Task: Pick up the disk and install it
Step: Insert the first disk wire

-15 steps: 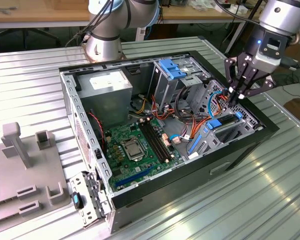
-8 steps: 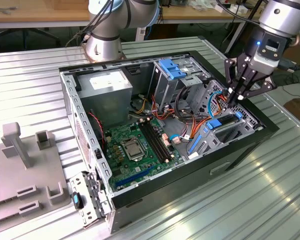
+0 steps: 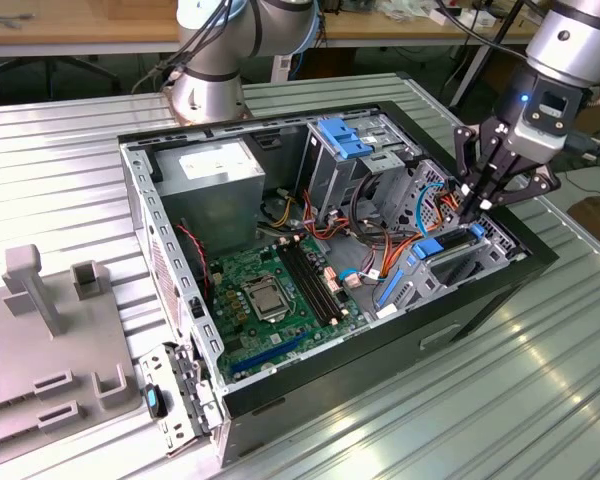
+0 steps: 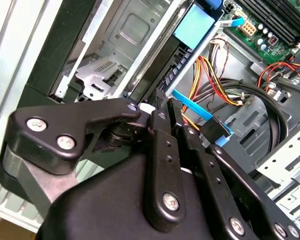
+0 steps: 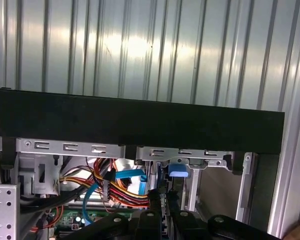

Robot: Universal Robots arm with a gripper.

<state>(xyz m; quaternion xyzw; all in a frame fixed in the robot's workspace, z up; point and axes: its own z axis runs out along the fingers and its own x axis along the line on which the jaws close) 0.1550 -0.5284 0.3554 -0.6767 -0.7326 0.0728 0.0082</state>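
I see the disk [image 3: 450, 256], dark-faced between bright blue rails, half hidden in the computer case [image 3: 330, 388] beneath my tool [image 3: 477, 207], its fingers pinched together, any hold unclear.

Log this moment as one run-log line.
claw: at the disk, inside the case | disk: low in case, exterior view's right | contact: unclear

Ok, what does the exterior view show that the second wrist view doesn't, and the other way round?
Exterior view: the grey power-supply box, the processor socket, and the grey fixture on the ribbed table. Second wrist view: the screw heads on the gripper's black links, and a silver bracket in the bay. Both: the gripper close to the blue-railed disk, and the green motherboard.
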